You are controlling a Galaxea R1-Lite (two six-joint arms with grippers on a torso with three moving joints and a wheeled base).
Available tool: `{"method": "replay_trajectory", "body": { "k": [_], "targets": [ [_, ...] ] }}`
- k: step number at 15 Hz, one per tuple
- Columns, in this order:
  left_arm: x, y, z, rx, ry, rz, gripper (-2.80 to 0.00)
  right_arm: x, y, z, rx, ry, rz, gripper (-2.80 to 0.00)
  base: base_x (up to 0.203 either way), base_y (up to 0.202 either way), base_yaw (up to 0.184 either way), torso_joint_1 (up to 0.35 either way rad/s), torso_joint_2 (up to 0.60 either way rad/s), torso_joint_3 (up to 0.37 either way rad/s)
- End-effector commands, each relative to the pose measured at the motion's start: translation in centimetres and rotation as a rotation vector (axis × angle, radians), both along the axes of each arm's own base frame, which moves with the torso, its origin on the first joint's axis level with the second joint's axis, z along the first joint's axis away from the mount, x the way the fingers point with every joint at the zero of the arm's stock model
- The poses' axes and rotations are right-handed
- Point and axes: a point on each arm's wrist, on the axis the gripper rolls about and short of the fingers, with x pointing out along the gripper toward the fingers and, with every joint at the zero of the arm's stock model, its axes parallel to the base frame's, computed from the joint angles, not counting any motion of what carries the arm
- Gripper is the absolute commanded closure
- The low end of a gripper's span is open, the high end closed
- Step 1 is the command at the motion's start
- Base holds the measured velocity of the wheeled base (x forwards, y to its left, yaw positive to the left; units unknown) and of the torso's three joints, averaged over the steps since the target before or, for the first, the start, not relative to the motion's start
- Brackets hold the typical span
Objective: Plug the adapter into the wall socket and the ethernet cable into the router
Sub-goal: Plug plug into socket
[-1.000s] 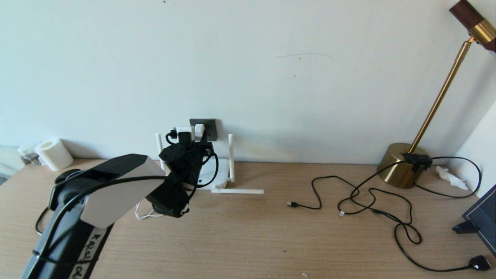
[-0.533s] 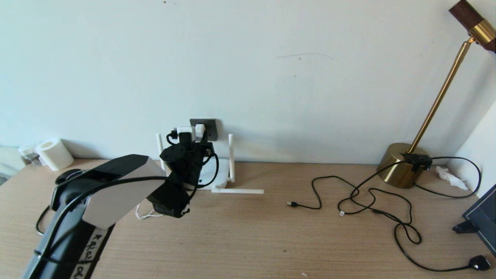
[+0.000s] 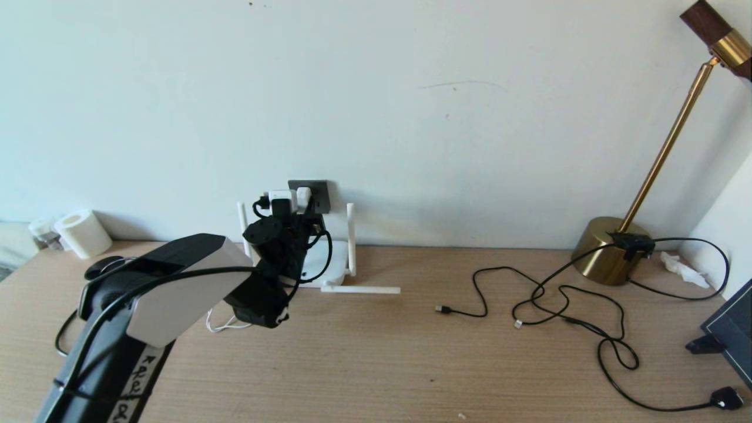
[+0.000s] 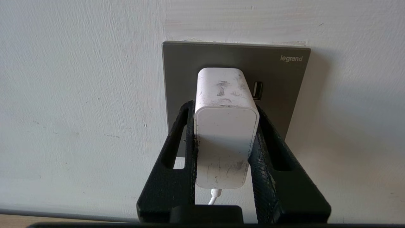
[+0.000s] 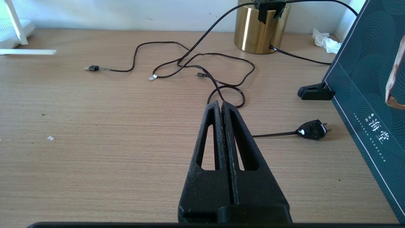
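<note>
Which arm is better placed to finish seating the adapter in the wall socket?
Left. Its end effector already grips the adapter against the wall socket. The right end effector is shut, over the desk near loose cables.

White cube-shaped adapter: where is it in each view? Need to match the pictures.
Head view: the white cube-shaped adapter sits against the dark grey square wall socket, above the white router.
Left wrist view: centre, adapter between the left end effector's fingers, its far end at the socket.
Right wrist view: not in it.
Shared landmark: the grey socket plate.
</note>
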Motion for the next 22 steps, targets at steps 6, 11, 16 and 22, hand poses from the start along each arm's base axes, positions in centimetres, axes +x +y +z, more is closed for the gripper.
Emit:
{"method": "replay_trajectory", "body": {
  "k": [6, 11, 16, 22],
  "targets": [
    [0.0, 0.02, -0.11, -0.002, -0.005, 0.002, 0.0, 0.01, 0.0, 0.01, 0.0, 0.001, 0.0, 0.0, 0.0, 0.0, 0.0, 0.0, 0.0, 0.0],
    [0.26, -0.05, -0.41, 0.004, 0.003, 0.005, 0.0, 0.01, 0.0, 0.0, 0.0, 0.002, 0.0, 0.0, 0.0, 0.0, 0.0, 0.0, 0.0, 0.0],
    [0.53, -0.03, -0.32, 0.005, 0.01, 0.018, 0.0, 0.01, 0.0, 0.01, 0.0, 0.001, 0.0, 0.0, 0.0, 0.0, 0.0, 0.0, 0.0, 0.0],
    [0.55, -0.06, -0.3, 0.007, 0.012, 0.019, 0.0, 0.0, 0.0, 0.01, 0.0, -0.001, 0.0, 0.0, 0.0, 0.0, 0.0, 0.0, 0.0, 0.0]
  ]
}}
